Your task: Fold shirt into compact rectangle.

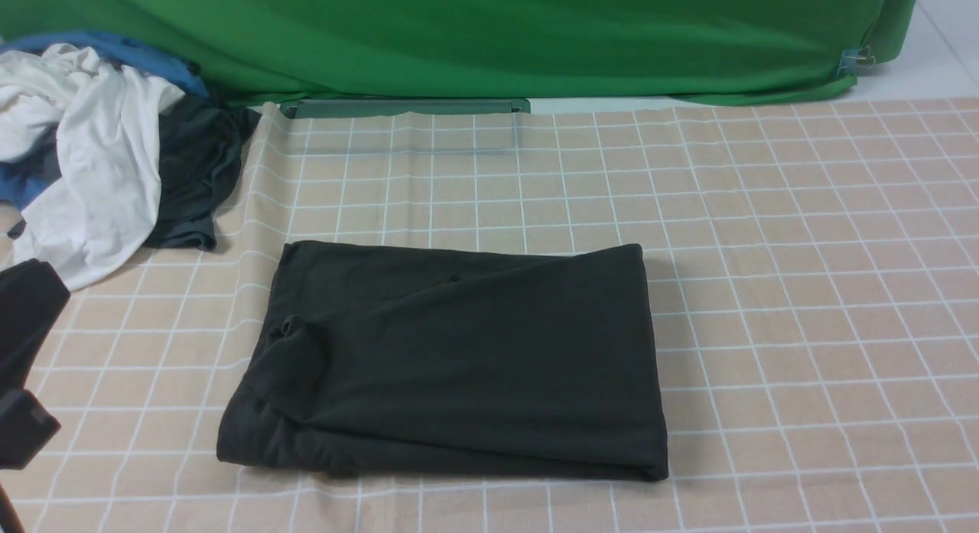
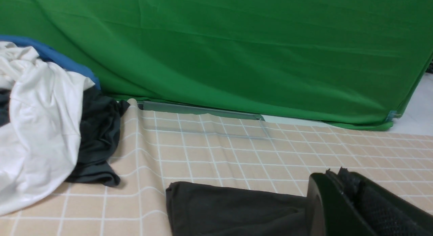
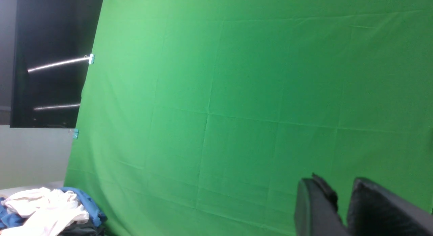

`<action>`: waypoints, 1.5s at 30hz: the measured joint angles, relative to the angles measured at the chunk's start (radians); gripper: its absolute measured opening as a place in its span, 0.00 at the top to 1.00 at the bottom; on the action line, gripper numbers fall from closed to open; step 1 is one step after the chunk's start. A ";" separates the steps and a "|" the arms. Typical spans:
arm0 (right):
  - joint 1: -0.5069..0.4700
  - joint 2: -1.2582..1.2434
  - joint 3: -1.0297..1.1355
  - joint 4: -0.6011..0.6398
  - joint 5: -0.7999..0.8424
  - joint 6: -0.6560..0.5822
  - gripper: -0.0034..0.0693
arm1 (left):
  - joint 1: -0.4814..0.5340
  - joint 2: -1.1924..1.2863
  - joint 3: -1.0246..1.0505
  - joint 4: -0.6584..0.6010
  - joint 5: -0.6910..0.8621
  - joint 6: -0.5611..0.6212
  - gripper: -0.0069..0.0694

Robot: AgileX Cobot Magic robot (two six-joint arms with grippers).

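Left gripper (image 2: pixel 341 181) sits lower right of its wrist view, clenched on nothing, beside the shirt (image 1: pixel 451 361) rather than on it; the fold reads unfinished. Right gripper (image 3: pixel 341 198) is raised, aimed at the backdrop, jaws parted with a clear gap, empty. Shirt lies centre frame as a skewed dark fold on the beige grid tablecloth (image 1: pixel 803 288), left end bunched and slanting. Laundry pile (image 1: pixel 99 151) upper left, well apart. Green backdrop (image 1: pixel 497 36) behind; pale floor upper right.

No readable text, label, brand, number or sign shows anywhere.
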 joint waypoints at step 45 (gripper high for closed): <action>0.000 0.000 0.001 0.003 -0.001 0.001 0.63 | 0.189 -0.345 0.422 0.226 -0.137 0.048 0.88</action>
